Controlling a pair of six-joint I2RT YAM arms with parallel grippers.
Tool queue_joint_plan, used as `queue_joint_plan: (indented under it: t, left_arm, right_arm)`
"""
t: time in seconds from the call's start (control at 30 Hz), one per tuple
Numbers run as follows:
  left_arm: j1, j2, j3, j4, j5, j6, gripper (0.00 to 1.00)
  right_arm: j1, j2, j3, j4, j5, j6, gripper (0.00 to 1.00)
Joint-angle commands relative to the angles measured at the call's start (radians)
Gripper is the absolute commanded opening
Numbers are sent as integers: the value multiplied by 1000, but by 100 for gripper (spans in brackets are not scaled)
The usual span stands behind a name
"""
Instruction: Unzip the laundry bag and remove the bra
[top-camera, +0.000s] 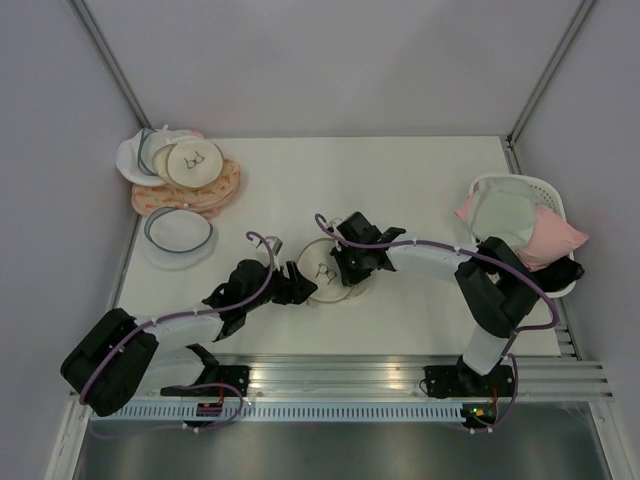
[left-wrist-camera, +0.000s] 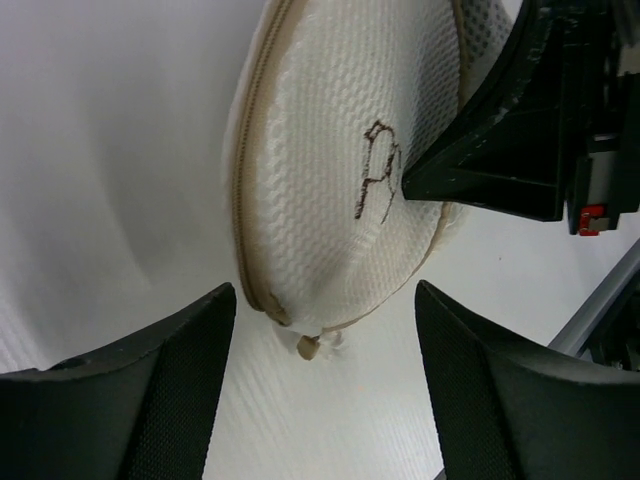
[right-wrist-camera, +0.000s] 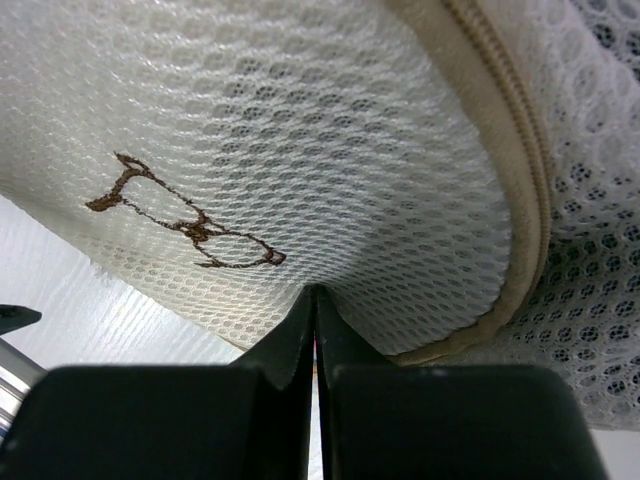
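Note:
The laundry bag (top-camera: 328, 272), a domed cream mesh pouch with a tan zipper rim and a dark bra outline, lies at the table's middle. My left gripper (top-camera: 298, 286) is open at the bag's left edge. In the left wrist view the bag (left-wrist-camera: 330, 150) ends between its fingers, and the tan zipper pull (left-wrist-camera: 309, 347) lies on the table between the jaws, touching neither. My right gripper (top-camera: 345, 266) is shut, its tips pinching the mesh face of the bag (right-wrist-camera: 300, 130) beside the outline. The bra is hidden.
A pile of cream, pink and white pouches (top-camera: 185, 172) lies at the back left. A flat white disc with a grey-blue rim (top-camera: 178, 232) lies in front of it. A white basket (top-camera: 500, 182) at the right holds pale green and pink garments.

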Motion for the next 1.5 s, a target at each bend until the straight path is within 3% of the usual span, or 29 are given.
queue_joint_plan:
  t: [0.0,0.17,0.33,0.4,0.53,0.67,0.73,0.87,1.1,1.3,1.47]
  left_arm:
    - [-12,5,11,146,20,-34,75]
    - [-12,-1,-3,175,28,-21,48]
    - [-12,7,-4,190,51,-7,44]
    - [-12,7,-10,216,71,-11,37]
    - [-12,1,5,203,104,-41,2]
    - [-12,-22,26,135,80,-100,2]
    - [-14,-45,16,121,28,-180,2]
    - [-63,-148,-23,78,-148,-310,2]
    - [-145,-303,-40,-46,-483,-650,2]
    - [-222,-254,32,-98,-616,-852,2]
    - [-270,-182,48,-29,-610,-904,2]
  right_arm:
    - [2,-29,2,17,-32,3,0]
    - [2,-41,3,4,-29,-17,0]
    - [2,-58,3,-16,-20,-27,0]
    - [2,-61,2,-19,-17,-29,0]
    - [2,-87,-1,-24,-8,-21,0]
    - [2,-176,-21,-19,38,9,0]
    - [5,-255,-33,-24,52,14,23]
    - [25,-412,-84,-33,84,29,44]
    - [115,-620,-237,69,80,167,49]
    - [264,-592,-290,180,122,267,48]
    - [327,-532,-306,278,135,304,47]
